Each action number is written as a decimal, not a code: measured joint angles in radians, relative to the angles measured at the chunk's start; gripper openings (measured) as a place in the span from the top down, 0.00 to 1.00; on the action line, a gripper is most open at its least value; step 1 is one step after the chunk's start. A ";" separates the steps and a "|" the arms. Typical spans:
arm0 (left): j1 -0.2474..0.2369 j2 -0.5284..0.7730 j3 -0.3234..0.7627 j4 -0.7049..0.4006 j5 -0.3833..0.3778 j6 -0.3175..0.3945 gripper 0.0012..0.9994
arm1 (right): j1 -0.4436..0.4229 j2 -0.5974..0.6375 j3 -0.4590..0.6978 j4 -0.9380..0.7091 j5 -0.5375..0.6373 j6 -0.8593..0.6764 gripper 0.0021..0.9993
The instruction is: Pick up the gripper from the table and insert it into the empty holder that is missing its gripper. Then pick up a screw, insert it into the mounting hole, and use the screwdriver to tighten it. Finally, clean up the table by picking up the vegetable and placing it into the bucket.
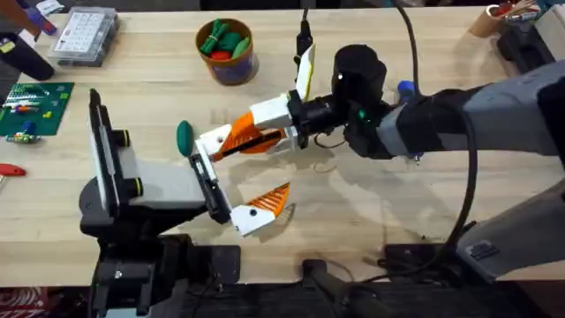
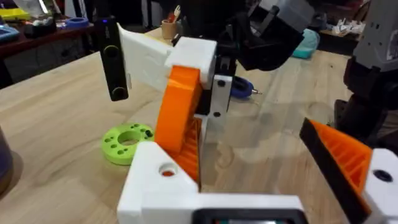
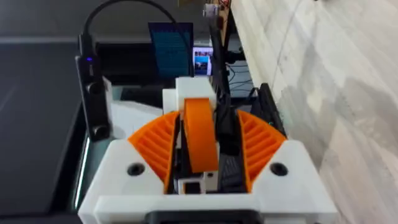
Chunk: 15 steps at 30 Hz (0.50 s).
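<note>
Right claw [image 1: 265,132]: closed on the gripper [image 1: 245,139], the long orange ribbed finger clamped between its own ribbed pads, held near the table's middle and angled toward the holder [image 1: 205,170], presumably to line up the white base for insertion. Holder: white bracket on the black bar of the grey-and-black device [image 1: 132,190] toward the near left edge. Left claw: state cannot be told. Vegetable [image 1: 184,137]: dark green oval on the table [image 1: 397,212], just beside the gripper's white base. Bucket [image 1: 227,53]: far edge, well apart.
</note>
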 joint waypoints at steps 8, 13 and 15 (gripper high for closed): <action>-0.014 0.000 0.001 -0.007 0.038 0.000 0.01 | 0.002 0.000 0.000 0.003 -0.032 0.000 0.44; -0.014 0.000 0.001 -0.009 0.048 0.000 0.01 | -0.027 0.000 0.000 0.004 -0.053 0.000 0.43; -0.014 0.000 0.001 -0.009 0.049 0.000 0.01 | -0.045 0.000 0.000 0.003 -0.063 0.000 0.41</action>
